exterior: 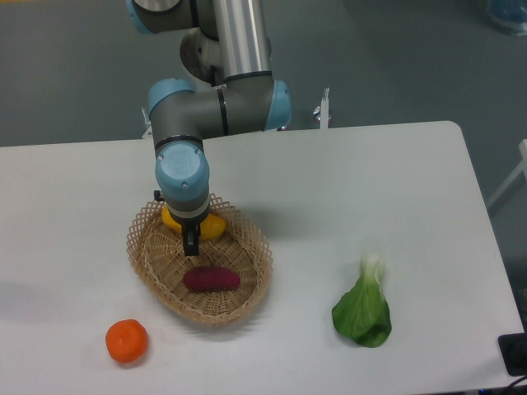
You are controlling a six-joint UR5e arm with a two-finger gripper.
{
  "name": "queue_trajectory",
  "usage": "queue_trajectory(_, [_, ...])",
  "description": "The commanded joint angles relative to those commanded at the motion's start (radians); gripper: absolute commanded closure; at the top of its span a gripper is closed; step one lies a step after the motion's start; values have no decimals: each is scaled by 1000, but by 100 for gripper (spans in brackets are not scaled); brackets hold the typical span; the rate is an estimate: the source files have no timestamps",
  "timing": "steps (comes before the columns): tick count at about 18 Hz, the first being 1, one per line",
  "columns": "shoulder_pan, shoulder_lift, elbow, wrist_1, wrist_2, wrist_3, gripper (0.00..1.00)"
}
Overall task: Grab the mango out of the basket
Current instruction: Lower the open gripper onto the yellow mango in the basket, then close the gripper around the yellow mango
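one fixed view, looking down across a white table (346,189). wicker basket (156,276) left of centre, oval, with an open lattice rim. mango (212,226) in the far end of the basket, against the back rim, yellow-orange, mostly hidden behind the arm's wrist; only a patch on each side of the wrist visible. dark purple-red sweet potato (212,279) lying lengthways nearer the front of the basket, apart from the mango.

arm (222,107) reaching down from the top of the view, grey with light blue joint caps, the wrist pointing straight down over the back half of the basket. gripper (191,243) hanging inside the basket, dark and narrow, its tips just in front of the mango and above the sweet potato, between the two. fingers seen as one dark strip with no clear gap; cannot tell whether open or closed, nor whether touching the mango. nothing visibly held.

orange (127,341) on the table in front of the basket's left end, near it but not touching. leafy green bok choy (362,309) lying well to the right of the basket, white stem pointing away from the camera, leaves toward the front edge. a dark object (515,354) at the bottom right corner, cut off by the frame.
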Motion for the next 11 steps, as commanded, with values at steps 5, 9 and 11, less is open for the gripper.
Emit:
queue_trajectory(5, [-17,-17,5,35,0,-83,37])
queue_trajectory(9, [-23,-18,15,31,-6,-169,57])
queue_trajectory(11, [-25,-18,26,31,-8,-201,63])
